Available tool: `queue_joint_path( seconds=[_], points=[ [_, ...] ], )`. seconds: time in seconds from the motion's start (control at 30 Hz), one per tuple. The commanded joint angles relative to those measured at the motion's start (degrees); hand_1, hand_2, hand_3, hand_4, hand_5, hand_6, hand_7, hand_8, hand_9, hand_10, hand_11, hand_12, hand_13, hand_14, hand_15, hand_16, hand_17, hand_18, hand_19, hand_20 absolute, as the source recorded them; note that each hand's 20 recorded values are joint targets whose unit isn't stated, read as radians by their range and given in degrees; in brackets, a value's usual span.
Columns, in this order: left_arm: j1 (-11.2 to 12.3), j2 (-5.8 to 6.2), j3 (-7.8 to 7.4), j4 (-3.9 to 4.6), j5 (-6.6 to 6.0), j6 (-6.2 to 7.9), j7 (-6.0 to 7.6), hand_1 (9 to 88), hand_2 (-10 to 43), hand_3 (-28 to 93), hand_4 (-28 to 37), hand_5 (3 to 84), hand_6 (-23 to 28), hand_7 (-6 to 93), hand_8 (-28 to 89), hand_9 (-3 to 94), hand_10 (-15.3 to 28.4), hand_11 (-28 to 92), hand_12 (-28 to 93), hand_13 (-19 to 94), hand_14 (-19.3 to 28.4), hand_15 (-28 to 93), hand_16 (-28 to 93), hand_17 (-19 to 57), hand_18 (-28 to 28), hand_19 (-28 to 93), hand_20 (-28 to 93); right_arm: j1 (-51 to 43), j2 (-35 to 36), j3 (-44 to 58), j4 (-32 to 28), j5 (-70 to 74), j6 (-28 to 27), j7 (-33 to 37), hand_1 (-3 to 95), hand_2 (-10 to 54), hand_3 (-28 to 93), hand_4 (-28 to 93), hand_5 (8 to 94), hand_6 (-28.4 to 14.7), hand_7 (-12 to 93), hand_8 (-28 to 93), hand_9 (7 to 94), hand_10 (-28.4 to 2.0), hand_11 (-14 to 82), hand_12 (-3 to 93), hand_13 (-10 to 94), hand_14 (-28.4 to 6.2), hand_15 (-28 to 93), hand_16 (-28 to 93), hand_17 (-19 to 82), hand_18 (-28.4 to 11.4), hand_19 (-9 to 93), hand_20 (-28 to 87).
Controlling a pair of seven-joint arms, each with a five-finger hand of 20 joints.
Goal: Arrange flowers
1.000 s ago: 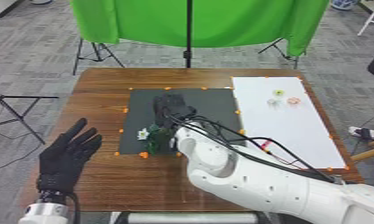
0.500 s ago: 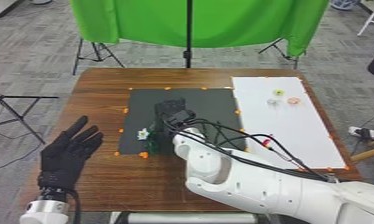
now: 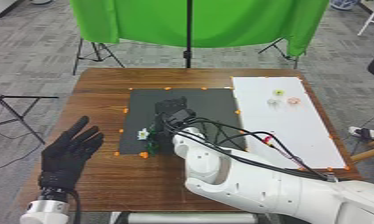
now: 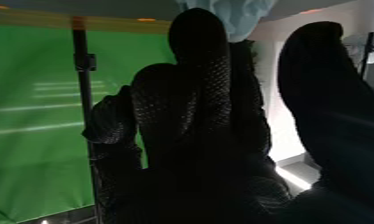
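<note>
My right hand (image 3: 173,107) is over the dark mat (image 3: 148,102) in the head view, its fingers pointing toward the table's far side. Just left of its wrist lies a white flower (image 3: 143,134), with green stems (image 3: 152,146) beside it, partly hidden by the arm. In the right wrist view the right hand (image 4: 197,110) has extended fingers and its thumb stands apart; pale blue petals (image 4: 241,15) appear behind the fingertips, contact unclear. Small yellow-green (image 3: 278,92), whitish (image 3: 273,102) and pink (image 3: 294,100) blooms are on the white sheet. My left hand (image 3: 66,157) is open at the table's left side.
The white sheet (image 3: 286,122) covers the table's right part. Orange markers line the mat and sheet. A red item (image 3: 269,140) shows beside the right arm's cables. A green backdrop (image 3: 139,22) hangs beyond the brown table (image 3: 103,87).
My right hand has turned and drawn slightly nearer, its fingers looking more bunched, while its forearm shifted a little. The left hand has stayed nearly still.
</note>
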Motion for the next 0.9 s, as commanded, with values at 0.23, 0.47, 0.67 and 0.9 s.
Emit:
queue_joint_path(
  seconds=[0.23, 0.47, 0.67, 0.9],
  points=[
    [3.0, -0.42, -0.02, -0.40, -0.31, 0.51, 1.76, 22.0, 4.3, 83, -27.1, 38.1, 8.6, 11.0, -9, 35.4, 20.3, 23, 12, 22, 27.7, 50, -7, -10.7, 26.9, 51, 20, 1.2, 11.9, 11.0, -9.1, 7.6, 9.6, 2.3, 34.3, -9.5, 72, -28, 69.7, -0.5, 13, -12, 78.5, -12.7, 36.3, 17.6, 69, -10.9, 75, 19, 29, -24.8, 90, 47],
    [3.3, -0.96, 0.17, -0.45, -0.06, 0.40, 1.46, 21.7, 4.3, 82, -27.3, 38.1, 8.6, 11.0, -9, 35.3, 20.3, 23, 12, 22, 27.6, 50, -7, -10.7, 26.9, 51, 20, -0.3, 24.5, 17.7, -9.4, 17.5, 11.0, 3.0, 33.8, -9.5, 75, -28, 64.6, -0.8, 14, -12, 70.6, -14.4, 28.6, 15.6, 63, -11.8, 72, 17, 25, -24.0, 86, 46],
    [3.1, -0.54, 0.65, -0.36, -0.30, 0.24, 2.32, 21.9, 4.2, 83, -27.2, 38.1, 8.6, 11.0, -9, 35.3, 20.3, 23, 12, 22, 27.6, 50, -7, -10.7, 26.9, 51, 20, 2.2, 28.4, 16.4, -4.1, 19.9, 7.9, 5.4, 33.0, -9.5, 78, -28, 58.2, -0.3, 14, -12, 63.7, -15.6, 24.8, 14.5, 57, -13.3, 72, 14, 23, -23.8, 85, 48],
    [3.4, -0.19, 0.99, -0.35, -0.74, 0.57, 3.14, 21.9, 4.1, 83, -27.0, 38.1, 8.6, 11.0, -9, 35.3, 20.3, 23, 12, 22, 27.6, 50, -7, -10.7, 26.9, 51, 20, 2.6, 29.3, 14.1, 0.7, 19.7, 4.1, 7.2, 32.5, -9.5, 79, -28, 56.5, 0.3, 15, -13, 59.9, -16.3, 22.3, 14.0, 55, -13.7, 72, 13, 21, -23.6, 84, 48]
  ],
)
